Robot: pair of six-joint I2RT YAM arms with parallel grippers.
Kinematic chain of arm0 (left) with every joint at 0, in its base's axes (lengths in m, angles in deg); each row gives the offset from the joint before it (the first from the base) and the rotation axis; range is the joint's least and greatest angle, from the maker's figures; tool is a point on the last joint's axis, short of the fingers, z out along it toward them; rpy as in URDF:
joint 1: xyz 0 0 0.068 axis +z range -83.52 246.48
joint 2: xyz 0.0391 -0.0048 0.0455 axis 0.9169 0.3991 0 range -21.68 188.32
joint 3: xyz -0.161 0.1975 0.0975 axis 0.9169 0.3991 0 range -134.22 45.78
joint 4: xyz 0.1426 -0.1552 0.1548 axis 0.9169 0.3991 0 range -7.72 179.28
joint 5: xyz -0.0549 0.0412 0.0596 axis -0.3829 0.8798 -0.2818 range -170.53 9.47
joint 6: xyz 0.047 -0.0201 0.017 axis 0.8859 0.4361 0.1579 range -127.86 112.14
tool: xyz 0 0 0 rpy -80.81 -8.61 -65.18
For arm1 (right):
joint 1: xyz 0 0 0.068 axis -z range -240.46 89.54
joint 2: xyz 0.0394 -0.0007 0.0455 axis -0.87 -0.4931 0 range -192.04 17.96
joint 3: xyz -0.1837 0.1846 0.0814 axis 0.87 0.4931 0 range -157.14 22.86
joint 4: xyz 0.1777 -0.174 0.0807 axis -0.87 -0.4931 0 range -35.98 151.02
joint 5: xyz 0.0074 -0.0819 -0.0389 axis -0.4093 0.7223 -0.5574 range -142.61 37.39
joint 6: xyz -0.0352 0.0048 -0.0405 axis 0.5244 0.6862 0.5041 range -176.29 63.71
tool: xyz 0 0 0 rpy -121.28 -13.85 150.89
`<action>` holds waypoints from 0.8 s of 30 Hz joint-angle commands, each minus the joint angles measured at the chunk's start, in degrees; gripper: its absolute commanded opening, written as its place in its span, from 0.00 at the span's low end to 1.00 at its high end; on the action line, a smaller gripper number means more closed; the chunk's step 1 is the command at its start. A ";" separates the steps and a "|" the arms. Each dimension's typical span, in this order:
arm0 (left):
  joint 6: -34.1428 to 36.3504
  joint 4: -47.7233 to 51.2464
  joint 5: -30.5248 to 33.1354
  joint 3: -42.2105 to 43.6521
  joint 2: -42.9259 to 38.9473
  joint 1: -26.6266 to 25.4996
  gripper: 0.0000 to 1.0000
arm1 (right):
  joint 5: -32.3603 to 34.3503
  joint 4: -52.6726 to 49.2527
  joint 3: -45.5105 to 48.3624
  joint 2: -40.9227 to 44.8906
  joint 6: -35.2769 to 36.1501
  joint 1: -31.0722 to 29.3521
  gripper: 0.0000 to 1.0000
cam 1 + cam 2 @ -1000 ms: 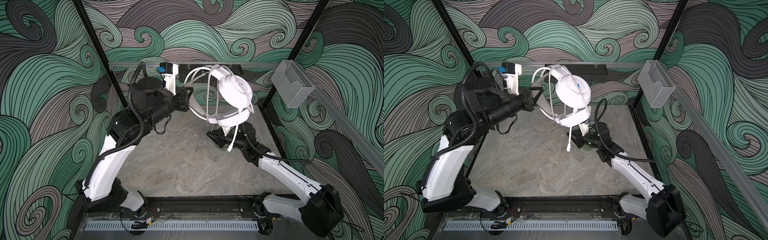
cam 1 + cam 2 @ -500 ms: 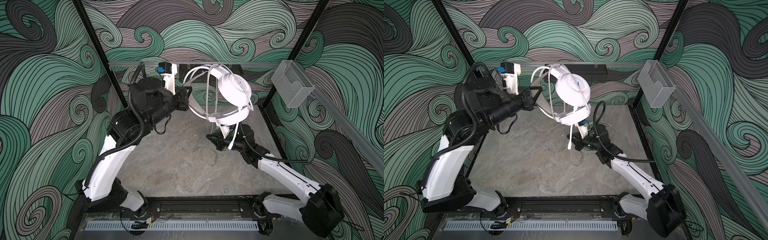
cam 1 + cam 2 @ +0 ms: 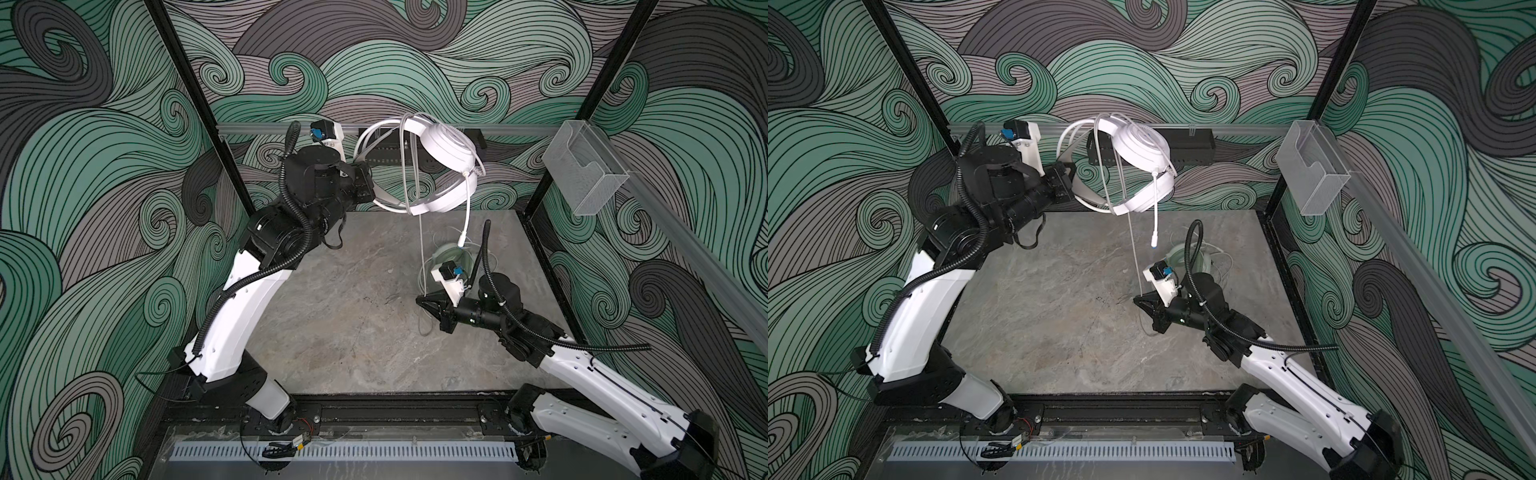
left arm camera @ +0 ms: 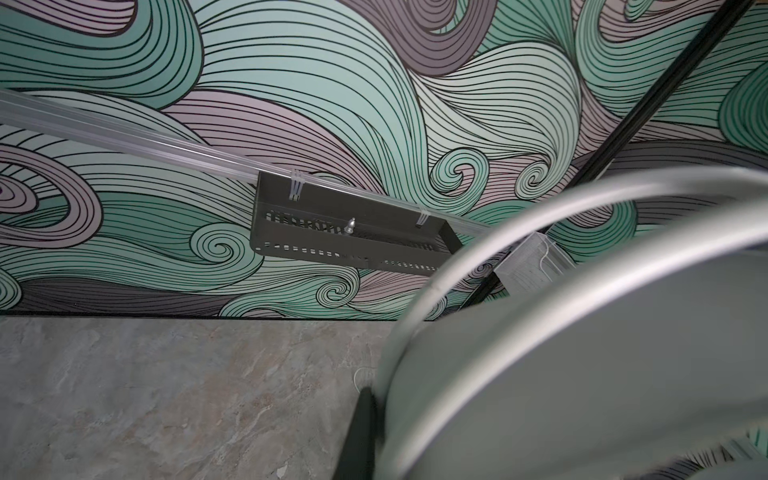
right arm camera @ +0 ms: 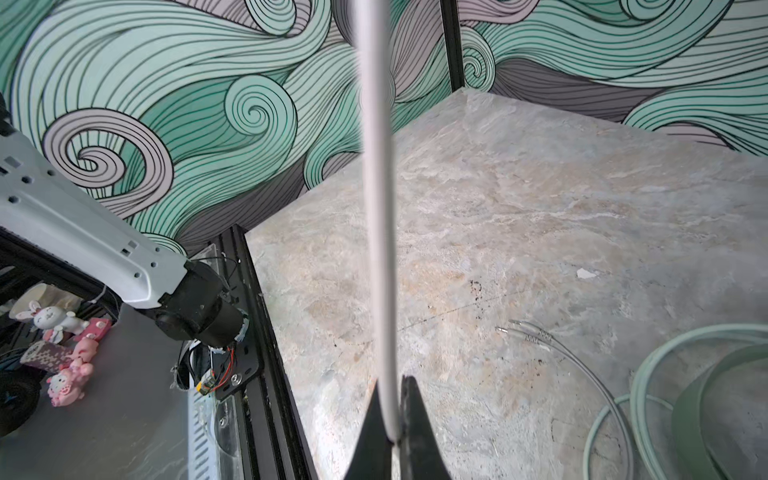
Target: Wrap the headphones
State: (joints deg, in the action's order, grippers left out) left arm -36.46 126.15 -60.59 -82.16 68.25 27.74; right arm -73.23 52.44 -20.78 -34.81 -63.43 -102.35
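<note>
Grey marbled stone is your table (image 3: 332, 324). Your left arm (image 3: 245, 316) rears up high near the back wall, forearm level. Its left gripper (image 3: 368, 189) is clamped on the headband of the white headset (image 3: 446, 149), carrying it in the air well above the table.

Your right arm (image 3: 582, 374) reaches lower and forward, wrist well above the table.

The white headset is turned sideways. The band's crown points at the left gripper and the cups point away from it, one over the other in both top views.

The mint headset (image 3: 446, 255) lies on the table just behind the right wrist.

The cable (image 3: 422, 249) drops taut and nearly straight down from the white headset into the right gripper (image 5: 392, 382), whose jaws are pinched together on it. The microphone boom (image 3: 467, 208) hangs downward.
</note>
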 commanded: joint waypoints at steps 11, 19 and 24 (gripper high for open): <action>-5.55 -8.83 9.99 8.61 -0.75 2.37 0.00 | 9.25 -7.99 -3.91 -5.80 2.30 -7.07 0.00; 4.05 -12.12 19.97 18.52 -0.04 2.71 0.00 | 11.04 -14.55 -9.96 -3.99 3.94 -10.68 0.00; 10.14 -13.39 24.24 23.45 1.81 2.19 0.00 | 13.38 -19.16 -14.95 -4.04 4.84 -12.06 0.00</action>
State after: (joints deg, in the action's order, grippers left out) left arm -29.95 119.31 -41.94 -59.04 69.34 30.08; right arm -62.22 37.12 -32.71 -39.31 -59.87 -113.67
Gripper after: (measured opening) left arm 0.061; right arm 0.058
